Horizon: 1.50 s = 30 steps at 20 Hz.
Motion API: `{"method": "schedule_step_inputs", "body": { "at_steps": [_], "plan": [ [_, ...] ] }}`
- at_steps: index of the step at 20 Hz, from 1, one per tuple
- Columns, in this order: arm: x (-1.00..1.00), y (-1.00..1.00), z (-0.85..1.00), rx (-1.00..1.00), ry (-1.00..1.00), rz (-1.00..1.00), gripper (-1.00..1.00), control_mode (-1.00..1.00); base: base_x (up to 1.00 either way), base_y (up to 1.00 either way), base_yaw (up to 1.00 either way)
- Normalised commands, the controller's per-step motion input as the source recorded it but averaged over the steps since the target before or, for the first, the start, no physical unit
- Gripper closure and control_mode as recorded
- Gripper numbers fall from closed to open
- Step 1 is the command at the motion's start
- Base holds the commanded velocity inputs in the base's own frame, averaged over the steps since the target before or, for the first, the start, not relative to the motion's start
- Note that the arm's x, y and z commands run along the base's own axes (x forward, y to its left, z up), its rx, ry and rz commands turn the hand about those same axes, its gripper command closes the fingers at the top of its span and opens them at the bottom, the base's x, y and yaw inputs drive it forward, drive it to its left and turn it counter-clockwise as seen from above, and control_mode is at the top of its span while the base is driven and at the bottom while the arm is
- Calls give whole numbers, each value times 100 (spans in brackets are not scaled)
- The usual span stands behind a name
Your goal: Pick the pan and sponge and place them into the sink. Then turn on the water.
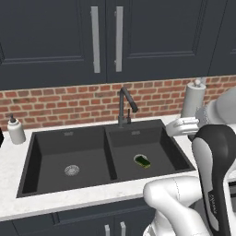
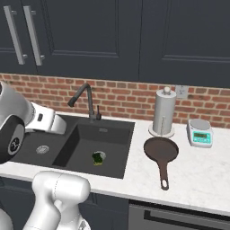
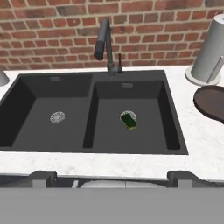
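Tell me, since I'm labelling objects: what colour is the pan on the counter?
The round shallow pan is dark brown, clearest in the right base view.

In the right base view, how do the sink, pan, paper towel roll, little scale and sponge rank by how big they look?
1. sink, clearly largest.
2. pan and paper towel roll: the pan with its handle looks slightly larger, but too close to rank firmly.
3. scale.
4. sponge, smallest, lying in the right basin.

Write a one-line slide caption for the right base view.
Sponge already lies in the black sink's right basin; pan waits on the counter beside the paper towel roll.
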Motion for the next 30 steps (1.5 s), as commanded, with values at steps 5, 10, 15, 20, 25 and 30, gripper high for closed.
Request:
{"method": "schedule_step_inputs", "body": {
  "at_steps": [5,10,15,20,25,30],
  "plan": [
    [0,-67,-16,-3,22,-1,-100,-100,0,0,0],
    [0,-86,-24,-2,21,-2,-100,-100,0,0,0],
    [0,-70,-27,0,16,-5,-100,-100,0,0,0],
    [35,-92,-43,0,16,-7,-100,-100,0,0,0],
    [45,-59,-19,0,11,-10,-100,-100,0,0,0],
    [19,-16,-16,0,1,-4,-100,-100,0,0,0]
  ]
}}
